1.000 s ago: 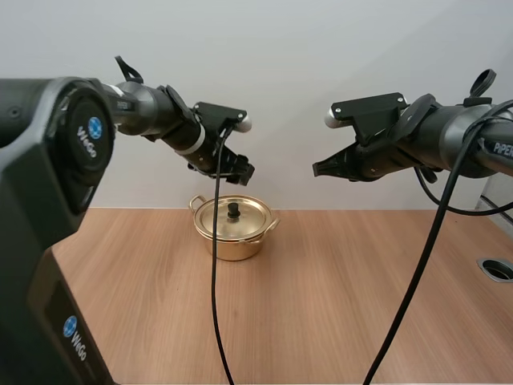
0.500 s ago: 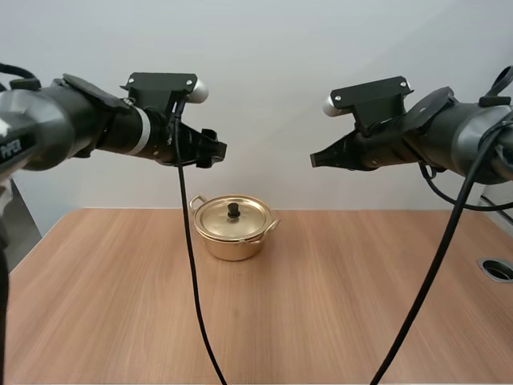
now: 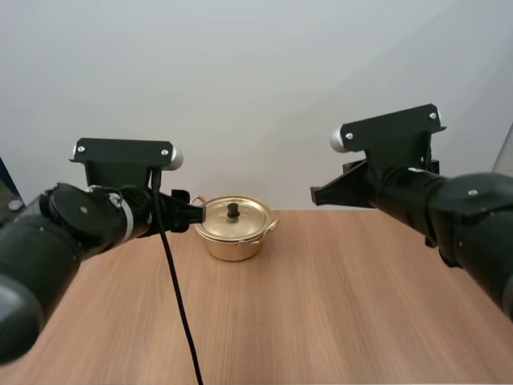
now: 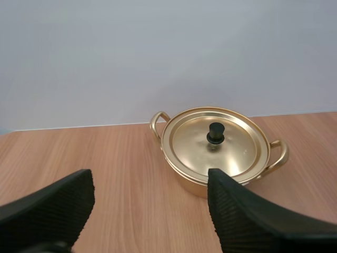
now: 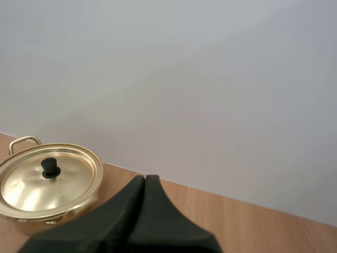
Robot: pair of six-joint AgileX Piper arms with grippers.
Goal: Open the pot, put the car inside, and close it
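Gold pot [image 3: 232,237] sits lidded, far-centre on the table [image 3: 321,321]. Left fingers [image 4: 58,205] gape wide near it; right fingers [image 5: 138,211] lie together. The job seems done: next, draw both arms back.

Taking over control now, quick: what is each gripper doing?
Left gripper: open, empty, short of the pot.
Right gripper: shut, holding nothing.
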